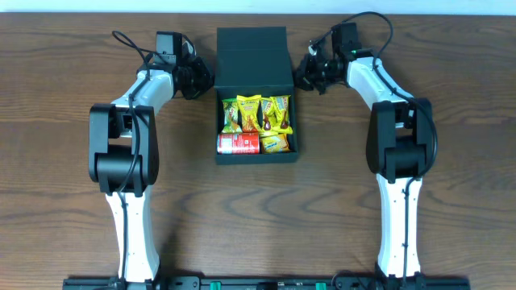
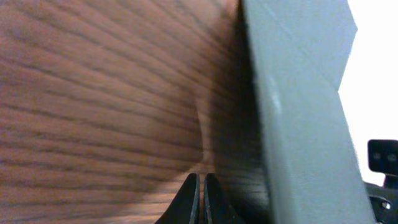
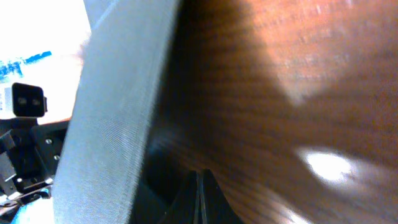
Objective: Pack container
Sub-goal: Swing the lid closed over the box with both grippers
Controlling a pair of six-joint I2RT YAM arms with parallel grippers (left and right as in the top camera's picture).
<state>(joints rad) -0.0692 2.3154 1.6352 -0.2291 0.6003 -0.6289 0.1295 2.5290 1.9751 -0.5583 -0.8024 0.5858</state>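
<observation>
one container (image 1: 251, 58), one red can (image 1: 238, 143), five snack packets (image 1: 251, 113) and two arms (image 1: 121, 153).

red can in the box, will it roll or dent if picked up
The red can lies on its side, so it could roll, though the box wall and a yellow packet hem it in. It looks rigid, probably not floppy.

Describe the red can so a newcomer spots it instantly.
Find the dark green container centred on the wooden table. In its open compartment, the red can lies on its side in the near corner on the left arm's side. It alone is red and cylindrical; its neighbours are yellow-green snack packets.
</observation>
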